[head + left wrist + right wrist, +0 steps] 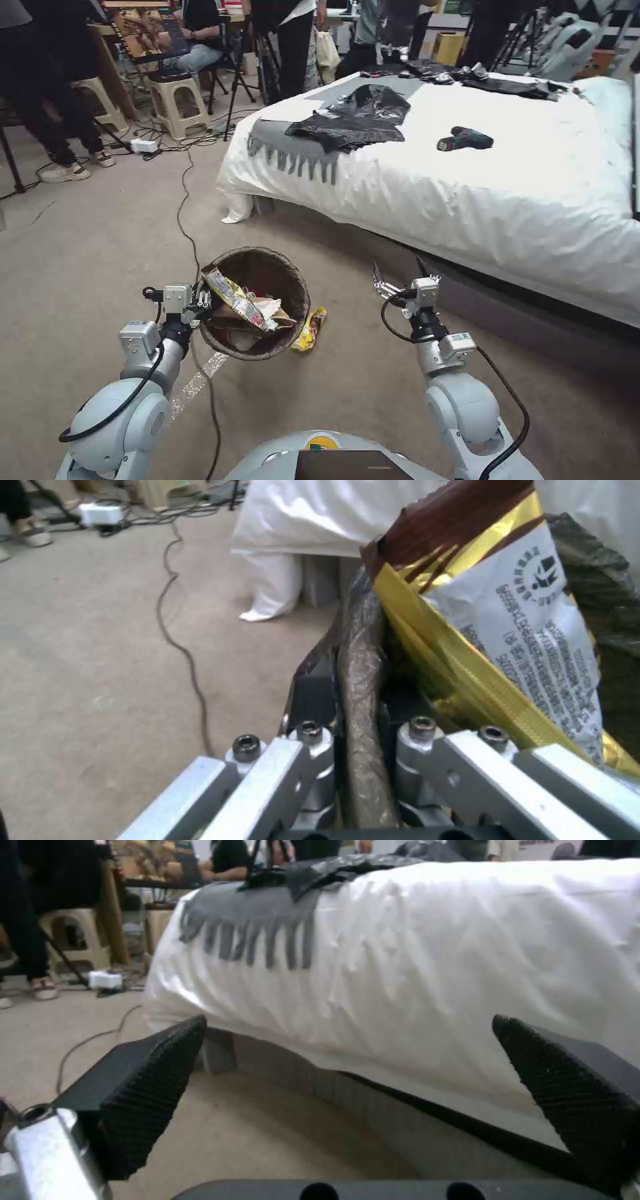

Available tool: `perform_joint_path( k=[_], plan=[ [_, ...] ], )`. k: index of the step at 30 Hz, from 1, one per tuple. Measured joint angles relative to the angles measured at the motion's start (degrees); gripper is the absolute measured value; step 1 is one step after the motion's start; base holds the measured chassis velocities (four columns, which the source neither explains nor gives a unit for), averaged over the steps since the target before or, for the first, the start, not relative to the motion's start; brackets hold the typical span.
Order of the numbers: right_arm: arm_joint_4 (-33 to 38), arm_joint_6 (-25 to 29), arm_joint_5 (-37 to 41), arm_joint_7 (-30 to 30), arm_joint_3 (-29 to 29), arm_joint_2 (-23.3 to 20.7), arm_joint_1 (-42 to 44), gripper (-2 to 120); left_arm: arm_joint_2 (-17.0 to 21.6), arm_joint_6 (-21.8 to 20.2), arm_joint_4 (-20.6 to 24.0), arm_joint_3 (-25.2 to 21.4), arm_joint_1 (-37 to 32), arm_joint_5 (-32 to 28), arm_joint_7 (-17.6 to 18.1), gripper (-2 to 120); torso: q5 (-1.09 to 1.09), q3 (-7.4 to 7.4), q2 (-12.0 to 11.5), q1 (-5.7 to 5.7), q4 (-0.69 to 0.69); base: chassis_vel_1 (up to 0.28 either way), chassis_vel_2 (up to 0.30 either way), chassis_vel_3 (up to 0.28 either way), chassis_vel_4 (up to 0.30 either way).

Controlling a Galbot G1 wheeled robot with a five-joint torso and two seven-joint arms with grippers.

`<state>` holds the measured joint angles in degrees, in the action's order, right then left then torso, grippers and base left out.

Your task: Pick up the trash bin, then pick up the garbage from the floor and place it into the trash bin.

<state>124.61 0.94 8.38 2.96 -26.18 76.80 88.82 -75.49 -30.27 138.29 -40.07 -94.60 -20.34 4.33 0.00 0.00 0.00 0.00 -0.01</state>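
Left claw [200,305] is clamped on the near-left rim of the small round trash bin with the dark brown bag liner [291,275], holding it just off the floor, already stuffed with crumpled wrappers and paper. Right claw [399,279] hangs wide apart and empty near the bed's edge. One yellow snack wrapper [311,329] lies on the floor, beyond the bin's right side. My worry: that one-sided rim pinch could slip on the liner and tip everything out. Black floor cable [189,233] and white-sheeted bed [467,193] crowd the reach.
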Motion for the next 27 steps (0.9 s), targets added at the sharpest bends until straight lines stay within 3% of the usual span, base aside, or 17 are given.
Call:
perform_joint_path(
  k=[27],
  plan=[
    [-2.2, -0.6, 1.6, 0.5, 0.6, -0.6, -1.2, 100, 0.9, 0.2, -0.4, 0.1, 0.3, -0.1, 0.0, 6, 0.00, 0.00, 0.0, 0.00, 0.01, 0.068, 0.066, 0.069, 0.064]
  ],
)
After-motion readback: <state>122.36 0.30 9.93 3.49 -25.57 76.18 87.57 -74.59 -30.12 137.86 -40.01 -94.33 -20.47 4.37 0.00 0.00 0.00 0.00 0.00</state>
